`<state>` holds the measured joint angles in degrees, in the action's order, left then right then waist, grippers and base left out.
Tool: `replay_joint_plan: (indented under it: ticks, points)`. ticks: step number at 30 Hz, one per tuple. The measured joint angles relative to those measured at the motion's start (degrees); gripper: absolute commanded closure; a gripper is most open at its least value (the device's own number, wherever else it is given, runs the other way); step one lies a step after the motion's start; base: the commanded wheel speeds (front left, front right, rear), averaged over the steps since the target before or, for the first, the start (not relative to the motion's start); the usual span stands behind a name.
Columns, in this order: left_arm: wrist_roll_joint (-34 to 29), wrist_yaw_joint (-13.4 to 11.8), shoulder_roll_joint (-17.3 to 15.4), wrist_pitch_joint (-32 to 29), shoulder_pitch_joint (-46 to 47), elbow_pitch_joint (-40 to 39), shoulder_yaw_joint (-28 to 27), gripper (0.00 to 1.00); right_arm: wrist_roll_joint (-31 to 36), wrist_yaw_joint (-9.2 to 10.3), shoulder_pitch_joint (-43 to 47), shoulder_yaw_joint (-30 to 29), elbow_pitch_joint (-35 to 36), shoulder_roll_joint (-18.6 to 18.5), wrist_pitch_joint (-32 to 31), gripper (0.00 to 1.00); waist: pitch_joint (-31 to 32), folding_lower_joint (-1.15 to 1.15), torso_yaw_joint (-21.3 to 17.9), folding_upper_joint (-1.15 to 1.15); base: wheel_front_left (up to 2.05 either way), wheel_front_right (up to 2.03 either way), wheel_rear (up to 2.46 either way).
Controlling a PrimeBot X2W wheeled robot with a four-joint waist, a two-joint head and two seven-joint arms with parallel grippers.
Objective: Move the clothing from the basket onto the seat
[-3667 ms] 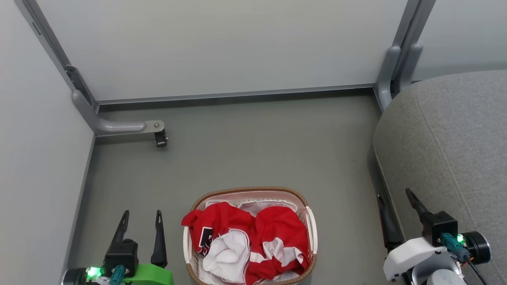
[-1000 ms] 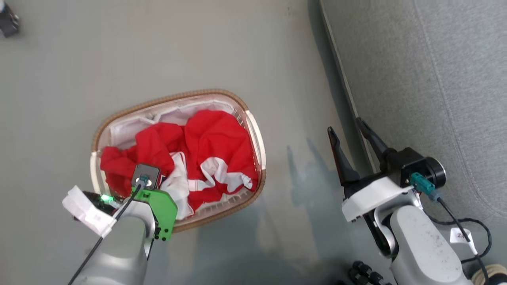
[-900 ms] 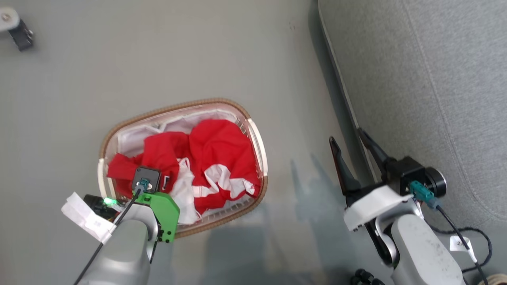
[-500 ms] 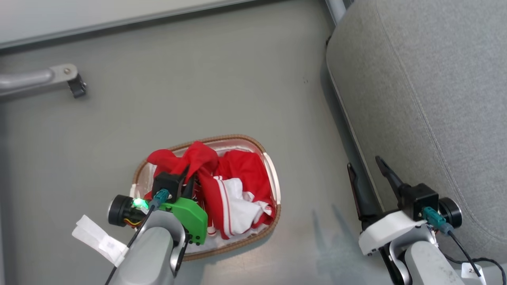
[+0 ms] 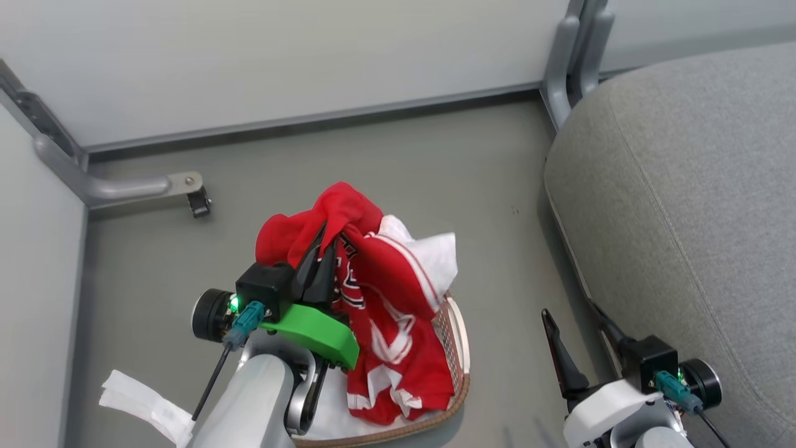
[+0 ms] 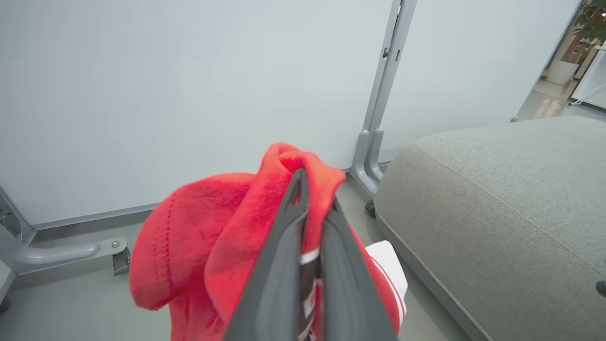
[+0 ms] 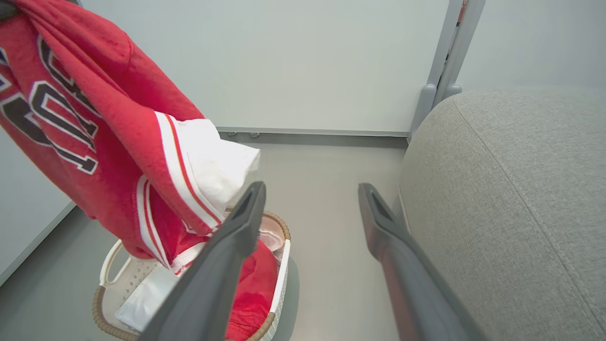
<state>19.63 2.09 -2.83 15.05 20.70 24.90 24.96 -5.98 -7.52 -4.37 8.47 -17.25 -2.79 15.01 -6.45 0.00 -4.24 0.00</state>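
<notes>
Red jersey: clamped in L pincer, held high over basket for transfer to seat; R pincer apart, empty.

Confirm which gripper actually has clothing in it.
The left gripper: it is shut on the red clothing, which hangs over the basket. The right gripper stands open and empty beside the seat.

Pale partition panels, grey metal posts, castered foot, smooth grey floor.
</notes>
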Motion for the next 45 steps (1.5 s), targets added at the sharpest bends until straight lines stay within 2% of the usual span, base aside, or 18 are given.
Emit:
replay_joint_plan:
  ticks: [9,19,23,28,33,43,44,45]
  points:
    - [2.5,0.4,0.0,0.1,-0.5,-7.7,1.0,1.00,-0.1,0.01,2.0,0.7,-0.4,0.0,0.0,0.00,5.5,0.00,1.4,0.00,0.00,0.00,0.00]
    - [4.1,0.1,0.0,0.1,-0.4,-10.1,2.8,1.00,-0.5,0.00,3.8,2.6,-0.6,0.0,0.0,0.00,7.5,0.00,2.0,0.00,0.00,0.00,0.00]
    - [4.8,0.2,0.0,0.1,-0.4,-10.6,3.6,1.00,-5.2,0.01,2.4,9.1,0.1,-0.1,0.0,0.00,7.4,0.00,2.6,0.00,0.00,0.00,0.00]
    - [5.8,0.2,0.0,0.1,-0.3,-11.0,5.0,1.00,-10.0,0.00,-4.6,17.7,0.0,-0.8,0.0,0.00,7.1,0.00,3.9,0.00,0.00,0.00,0.00]
    - [6.6,0.4,0.0,0.1,-0.2,-11.2,6.9,1.00,-12.4,0.00,-12.4,26.0,-4.7,-0.8,0.1,0.00,6.7,0.00,5.6,0.00,0.00,0.00,0.00]
    - [8.5,0.8,0.0,0.1,0.5,-11.5,11.1,1.00,-13.7,0.00,-21.8,34.0,-15.1,-0.2,0.1,0.00,6.2,0.00,9.6,0.00,0.00,0.00,0.00]
    - [8.6,0.8,0.0,0.1,0.5,-11.4,11.5,1.00,-14.5,0.00,-22.2,34.6,-15.4,-0.2,0.1,0.56,6.2,0.00,10.0,0.00,0.00,0.00,0.00]
    - [8.6,0.7,0.0,0.1,0.5,-11.4,11.8,1.00,-15.2,0.00,-22.3,34.9,-15.5,-0.1,0.1,1.00,6.2,0.00,10.3,0.00,0.00,0.00,0.00]
